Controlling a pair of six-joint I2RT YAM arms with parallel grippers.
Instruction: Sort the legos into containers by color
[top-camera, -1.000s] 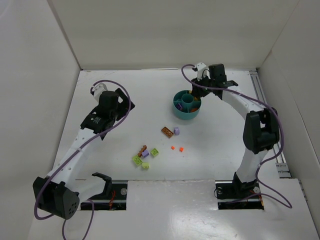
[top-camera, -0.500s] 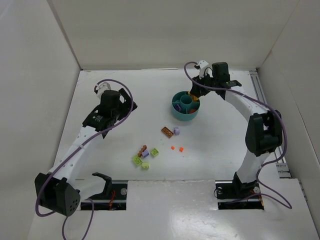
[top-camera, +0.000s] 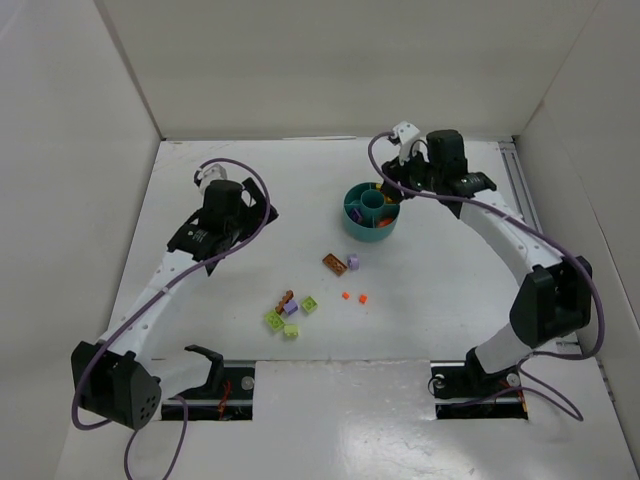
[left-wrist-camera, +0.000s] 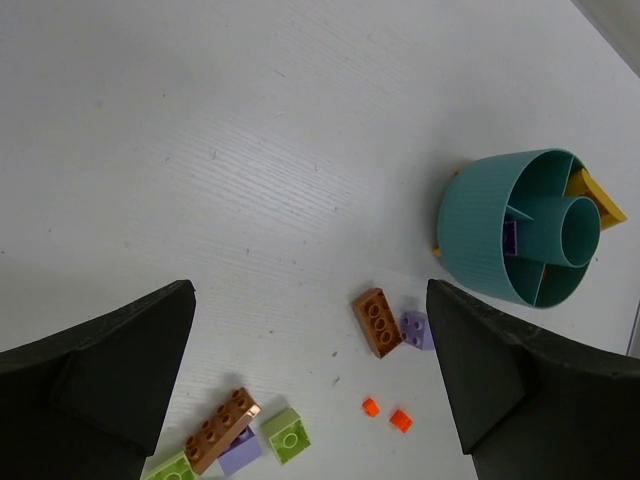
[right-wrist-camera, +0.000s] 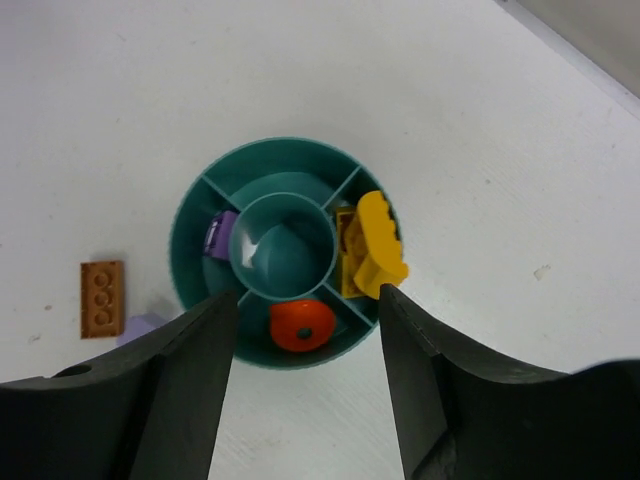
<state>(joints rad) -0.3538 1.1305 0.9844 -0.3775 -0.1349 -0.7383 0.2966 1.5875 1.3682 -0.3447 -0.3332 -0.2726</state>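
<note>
The left claw (left-wrist-camera: 308, 300) gapes wide, the right claw (right-wrist-camera: 307, 298) stands partly spread, both pointing at a steep slant.

We find the divided dish (top-camera: 372, 210) on the table (top-camera: 280, 180), right of centre and toward the far side. Around its central cup (right-wrist-camera: 283, 245), a round piece (right-wrist-camera: 302, 325) lies in the near compartment and a small brick (right-wrist-camera: 220, 236) in the left one. In the right one sits an inner brick (right-wrist-camera: 346, 252), with a leaning brick (right-wrist-camera: 380, 245) tipped over the rim. Near-left of the dish lies a flat plate (top-camera: 335, 264), a small block (top-camera: 353, 262) just beside it on the right. Nearer still, one tiny piece (top-camera: 346, 296) sits left of a second tiny piece (top-camera: 363, 298). Further near-left lies a cluster of bricks (top-camera: 288, 310).
</note>
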